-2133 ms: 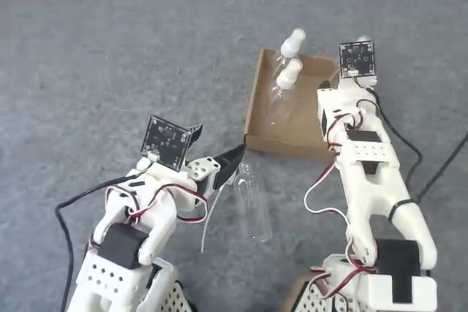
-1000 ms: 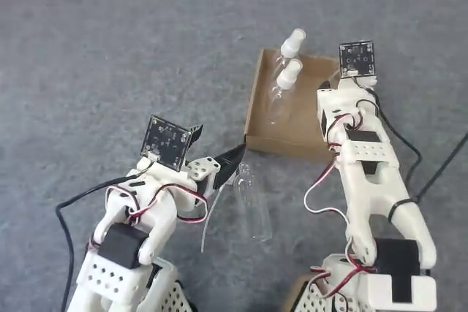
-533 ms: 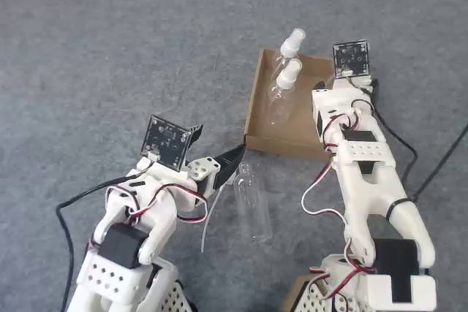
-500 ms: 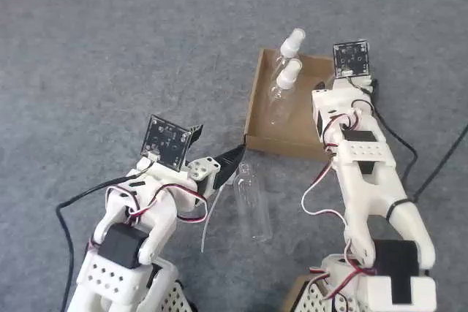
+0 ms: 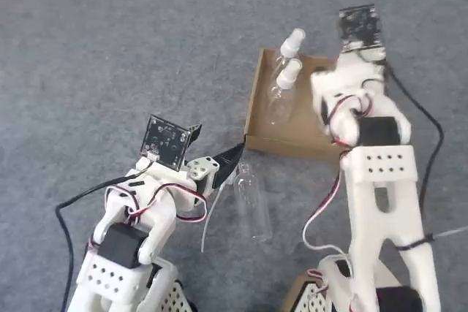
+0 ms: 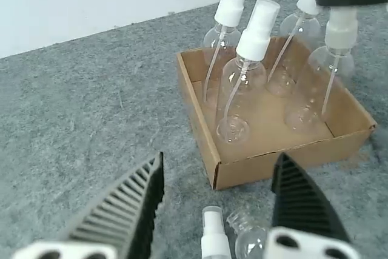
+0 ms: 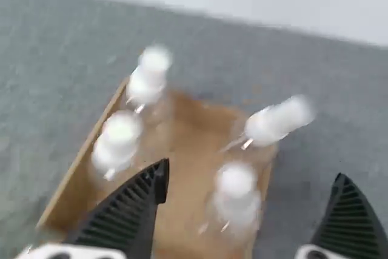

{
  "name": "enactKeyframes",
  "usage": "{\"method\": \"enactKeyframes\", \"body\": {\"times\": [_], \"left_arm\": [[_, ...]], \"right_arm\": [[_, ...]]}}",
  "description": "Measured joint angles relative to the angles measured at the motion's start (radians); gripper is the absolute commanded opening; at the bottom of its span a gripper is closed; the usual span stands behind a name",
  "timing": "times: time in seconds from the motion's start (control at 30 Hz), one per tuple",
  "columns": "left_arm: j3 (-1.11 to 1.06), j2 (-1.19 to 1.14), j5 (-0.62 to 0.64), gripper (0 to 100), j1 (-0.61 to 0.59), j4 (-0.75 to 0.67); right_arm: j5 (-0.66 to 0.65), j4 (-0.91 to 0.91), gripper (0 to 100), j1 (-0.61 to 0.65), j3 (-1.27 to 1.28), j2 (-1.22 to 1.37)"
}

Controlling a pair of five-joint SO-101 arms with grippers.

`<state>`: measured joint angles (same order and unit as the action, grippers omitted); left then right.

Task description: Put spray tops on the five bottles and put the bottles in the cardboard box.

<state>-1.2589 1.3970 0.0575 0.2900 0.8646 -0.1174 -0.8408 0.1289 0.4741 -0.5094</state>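
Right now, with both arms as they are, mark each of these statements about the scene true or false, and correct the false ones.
1. Four bottles with spray tops on are in the cardboard box. True.
2. The fifth bottle has its spray top on. False: it lies open-necked on the table, outside the box, and the loose spray top lies beside it.
3. The left arm's jaws are shut on the fifth bottle. False: they stand open and hold nothing, with the bottle's neck just ahead of them.
4. The right arm's jaws are open over the box. True.
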Motion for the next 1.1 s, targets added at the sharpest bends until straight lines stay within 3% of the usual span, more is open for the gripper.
{"method": "enactKeyframes", "body": {"times": [0.23, 0.57, 0.83, 1.1], "left_arm": [[0.037, 0.0, -0.006, 21, -0.184, 0.02], [0.054, 0.005, -0.233, 21, -0.595, 0.146], [-0.081, 0.0, -0.261, 21, -0.663, 0.146], [-0.112, 0.0, -0.261, 21, -0.664, 0.146]], "right_arm": [[0.044, -0.261, 34.4, 0.219, -0.003, -0.011], [0.457, -0.345, 34.3, 0.479, -0.003, -0.011], [0.502, -0.256, 34.4, 0.703, 0.206, -0.011], [0.497, -0.077, 34.3, 0.723, 0.417, -0.008]]}}
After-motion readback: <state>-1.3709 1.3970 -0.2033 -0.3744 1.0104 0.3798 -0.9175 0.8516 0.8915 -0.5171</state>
